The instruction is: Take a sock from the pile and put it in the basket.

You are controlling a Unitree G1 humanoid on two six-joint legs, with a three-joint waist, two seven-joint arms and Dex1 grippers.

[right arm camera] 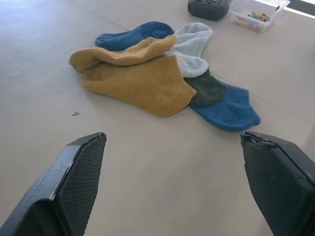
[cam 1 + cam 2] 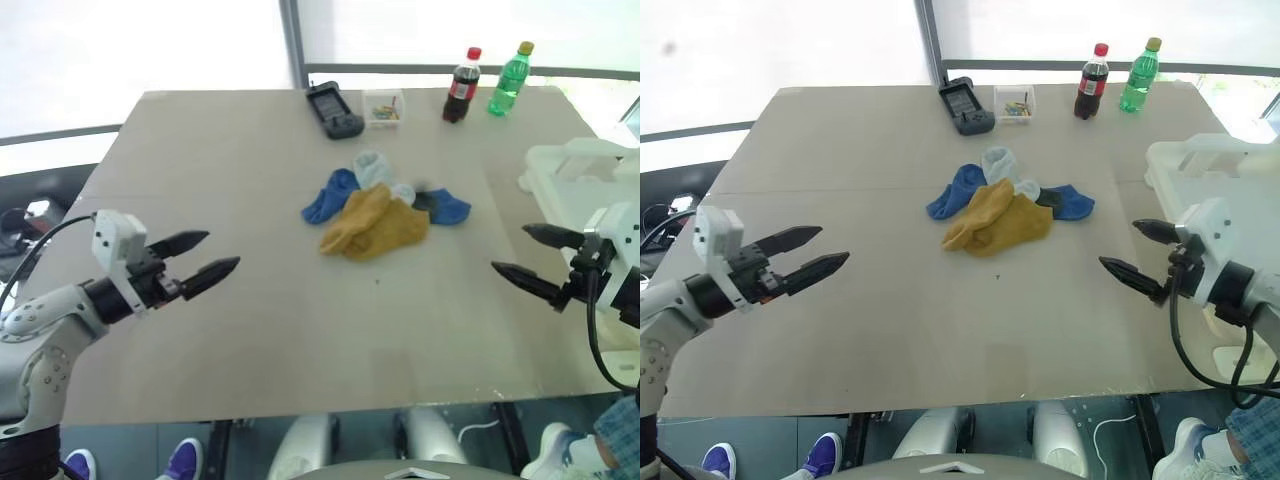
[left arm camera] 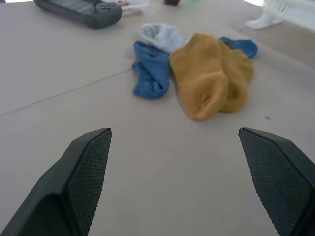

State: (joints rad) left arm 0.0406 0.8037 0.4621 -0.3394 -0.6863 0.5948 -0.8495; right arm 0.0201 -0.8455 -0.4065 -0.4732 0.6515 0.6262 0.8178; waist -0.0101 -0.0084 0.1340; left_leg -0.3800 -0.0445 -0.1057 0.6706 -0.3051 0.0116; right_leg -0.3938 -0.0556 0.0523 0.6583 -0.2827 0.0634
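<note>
Pile (image 2: 380, 212) mid-worktop (image 2: 250, 330), untouched; basket (image 2: 575, 170) at right edge. Left claw (image 2: 205, 258) and right claw (image 2: 525, 256) released, hovering well apart from socks. Best to pinch one protruding sock edge, lifting cleanly without dragging neighbours.

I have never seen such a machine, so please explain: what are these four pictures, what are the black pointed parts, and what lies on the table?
This is a humanoid robot with two arms. Two pictures come from the cameras in its head, looking down over a table. The other two come from a camera on each wrist, looking along that arm's own fingers.

The black pointed parts are the two-fingered grippers: the left gripper and the right gripper. Both are open and hold nothing.

On the table lies the pile of small socks in blue, pale grey, dark green and mustard yellow. At the robot's right stands the white basket. At the far edge are a dark handheld device, a small clear box, a cola bottle and a green bottle.
</note>
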